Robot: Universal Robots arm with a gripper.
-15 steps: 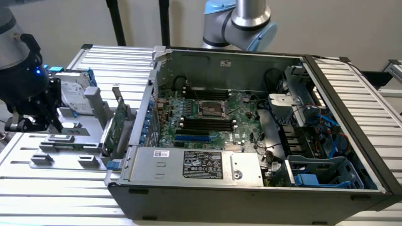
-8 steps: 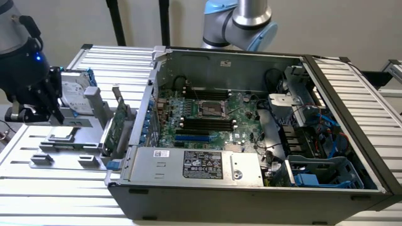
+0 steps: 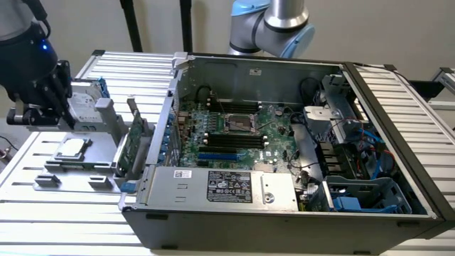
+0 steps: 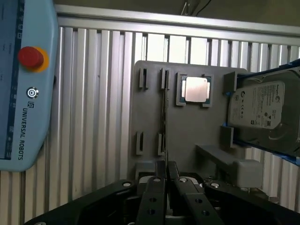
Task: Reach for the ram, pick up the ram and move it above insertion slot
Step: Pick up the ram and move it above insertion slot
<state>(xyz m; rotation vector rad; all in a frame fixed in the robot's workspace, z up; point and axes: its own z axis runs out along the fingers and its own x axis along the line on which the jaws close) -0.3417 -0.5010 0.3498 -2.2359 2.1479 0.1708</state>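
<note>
By my reading, the black two-fingered gripper (image 4: 166,165) is pinched narrow but not holding the thin green ram stick (image 4: 166,126) (seen edge-on). It is over the grey plastic fixture plate (image 4: 150,112), beside the square silver processor (image 4: 194,89) on that plate. Lifting would call for a straight, square pull.

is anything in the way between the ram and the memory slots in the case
Yes: the upright expansion card at the holder's case-side edge, then the case's side wall, stand between the ram at that holder and the memory slots on the motherboard.
</note>
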